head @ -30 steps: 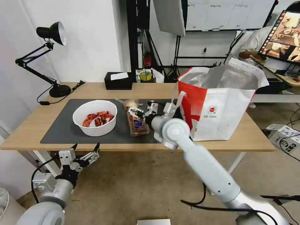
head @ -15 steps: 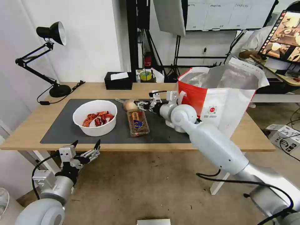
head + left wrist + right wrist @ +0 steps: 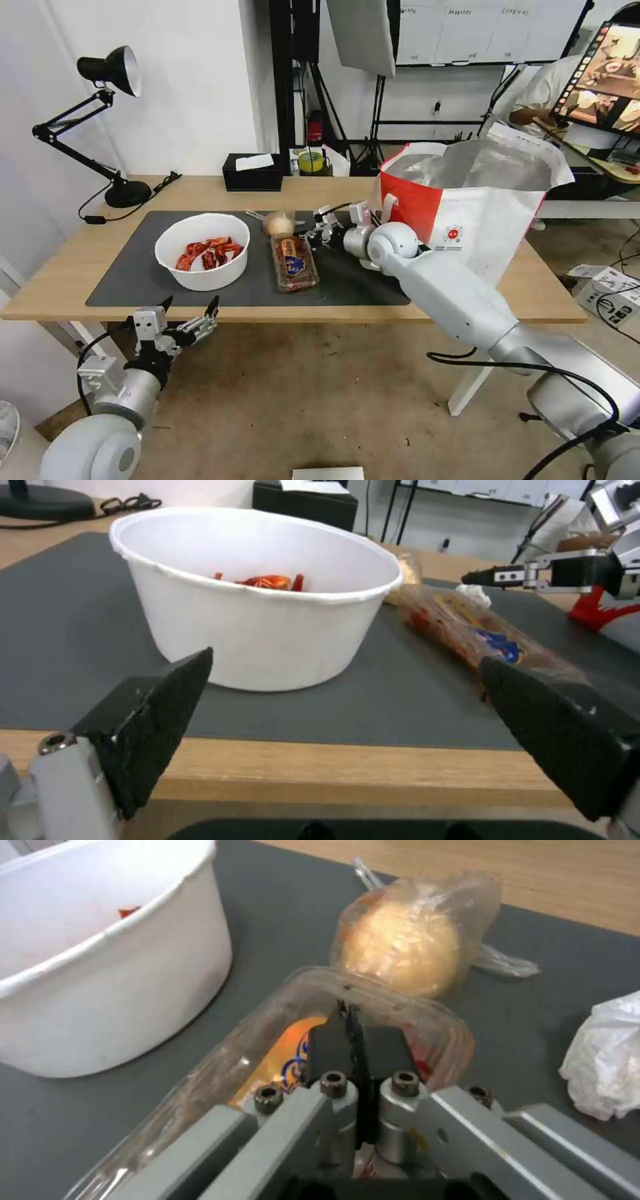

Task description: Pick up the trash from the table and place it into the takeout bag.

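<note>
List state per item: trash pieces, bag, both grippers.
White bowl: upright on mat, red shells inside.
Clear hinged tray: closed, lying flat on mat.
Clear bag with tan lump: lying on mat beside tray's end.
Crumpled tissue: loose on mat.
Takeout bag: upright, mouth open.
Right gripper: shut, empty, above tray.
Left gripper: open, just off table's front edge.

A plain white wall (image 3: pixel 193 80) fills the upper left of the frame, with a black articulated desk lamp (image 3: pixel 100 100) before it, its round base on the left rear corner. A black tissue box (image 3: pixel 252 172) sits at the back edge. Behind, dark stands (image 3: pixel 293 73) and a tripod (image 3: pixel 380 113) rise before a whiteboard (image 3: pixel 480 30). A monitor (image 3: pixel 603 77) glows at upper right. The floor (image 3: pixel 300 407) is dull brown concrete, with cables (image 3: pixel 620 313) at right.
</note>
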Available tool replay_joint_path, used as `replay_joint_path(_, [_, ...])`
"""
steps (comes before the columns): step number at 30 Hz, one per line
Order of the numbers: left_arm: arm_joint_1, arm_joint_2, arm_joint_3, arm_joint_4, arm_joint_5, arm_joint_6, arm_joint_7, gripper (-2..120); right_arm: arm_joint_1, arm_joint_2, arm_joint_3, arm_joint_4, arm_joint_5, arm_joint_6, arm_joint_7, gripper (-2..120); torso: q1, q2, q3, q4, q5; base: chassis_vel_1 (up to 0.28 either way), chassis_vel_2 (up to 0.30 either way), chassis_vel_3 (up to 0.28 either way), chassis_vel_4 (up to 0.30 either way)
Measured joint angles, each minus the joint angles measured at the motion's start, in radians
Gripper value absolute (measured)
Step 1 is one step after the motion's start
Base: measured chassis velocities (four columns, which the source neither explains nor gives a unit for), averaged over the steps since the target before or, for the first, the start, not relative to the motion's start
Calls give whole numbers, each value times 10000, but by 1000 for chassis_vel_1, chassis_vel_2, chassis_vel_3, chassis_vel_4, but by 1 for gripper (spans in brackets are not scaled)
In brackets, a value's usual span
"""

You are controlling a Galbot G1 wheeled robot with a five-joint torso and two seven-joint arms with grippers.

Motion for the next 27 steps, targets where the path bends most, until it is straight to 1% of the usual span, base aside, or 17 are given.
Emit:
replay_joint_path(4, [-105,9,62,35,-171,160,183,100,54,72,-132,-209,-41,-8,-53,0,0,0,0,0,1,0,0,0,0])
replay_joint_path(9, [-226,94,190,89,-357,218,202,100,56,106,-202,-289,-39,-29,-59,0,0,0,0,0,0,0,0,0,0])
replay_joint_path(11, [-311,209,280,94,-664,243,205,100,54,133,-211,-314,-34,-55,-53,0,0,0,0,-1,0,0,0,0,0])
replay_joint_path(13, [-342,249,306,102,-749,249,206,100,52,138,-211,-317,-30,-61,-50,0,0,0,0,-1,0,0,0,0,0])
replay_joint_path(15, [-483,437,425,182,-1002,270,207,100,21,155,-212,-338,-25,-99,-9,0,0,0,0,0,0,0,0,0,0])
replay_joint_path(21, [-661,730,572,290,-1243,283,206,100,-39,147,-212,-335,-32,-130,31,0,0,0,-1,0,0,0,0,0,0])
replay_joint_path(23, [-768,927,647,314,-1604,302,202,100,-65,136,-212,-311,-30,-143,35,0,0,0,-1,-1,0,0,0,0,0])
replay_joint_path(24, [-768,927,647,314,-1604,302,202,100,-65,136,-212,-311,-30,-143,35,0,0,0,-1,-1,0,0,0,0,0])
replay_joint_path(26, [-928,1146,700,317,-2102,453,191,100,-70,134,-212,-295,-23,-149,39,0,0,0,-1,-1,1,0,0,0,0])
replay_joint_path(27, [-928,1146,700,317,-2102,453,191,100,-70,134,-212,-295,-23,-149,39,0,0,0,-1,-1,1,0,0,0,0])
